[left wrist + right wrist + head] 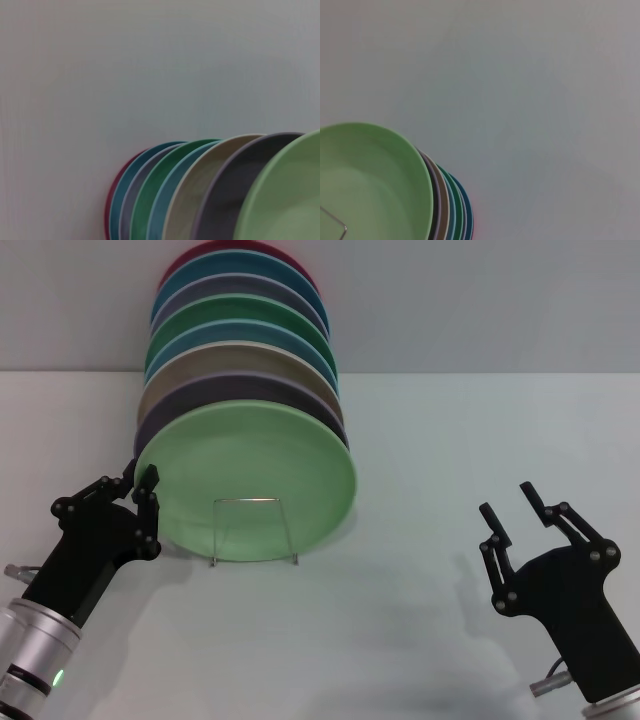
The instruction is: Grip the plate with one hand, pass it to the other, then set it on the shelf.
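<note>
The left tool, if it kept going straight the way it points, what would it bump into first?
Probably the pale green plate: the left tool sits right at its rim, in the rack.

the plate (pixel 250 480) hides most of the shelf (pixel 253 530); we see only its front loop, and the right wrist view cuts that loop to a corner (pixel 335 227). the stacked plates (pixel 240 335) behind show us just their upper rims. both wrist views crop the plate at the frame edge (pixel 290 200). the left gripper (pixel 140 485) touches the plate's rim.
</note>
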Robot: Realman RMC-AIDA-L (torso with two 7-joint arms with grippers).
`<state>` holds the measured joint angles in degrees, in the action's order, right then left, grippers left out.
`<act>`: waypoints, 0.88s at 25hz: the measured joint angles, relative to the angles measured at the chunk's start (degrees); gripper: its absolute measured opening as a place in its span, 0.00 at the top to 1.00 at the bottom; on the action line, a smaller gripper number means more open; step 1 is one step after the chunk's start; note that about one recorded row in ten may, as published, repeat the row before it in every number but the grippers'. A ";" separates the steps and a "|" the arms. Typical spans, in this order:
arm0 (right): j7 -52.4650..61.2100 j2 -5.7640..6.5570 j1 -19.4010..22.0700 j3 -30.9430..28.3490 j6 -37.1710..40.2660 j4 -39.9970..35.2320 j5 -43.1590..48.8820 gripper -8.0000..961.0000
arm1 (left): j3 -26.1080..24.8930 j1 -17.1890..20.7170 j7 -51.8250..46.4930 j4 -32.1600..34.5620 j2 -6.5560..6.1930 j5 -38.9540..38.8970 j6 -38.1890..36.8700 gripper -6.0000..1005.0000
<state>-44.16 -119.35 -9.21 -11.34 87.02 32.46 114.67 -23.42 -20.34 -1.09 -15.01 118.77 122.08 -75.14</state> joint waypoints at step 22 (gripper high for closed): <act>20.71 0.16 -4.32 -9.18 -1.76 -3.47 -11.40 0.58 | -2.35 6.62 -17.56 3.96 -0.38 -0.39 -15.94 0.45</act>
<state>-23.44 -119.19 -13.53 -20.52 85.26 29.00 103.27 -25.78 -13.72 -18.65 -11.06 118.38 121.70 -91.08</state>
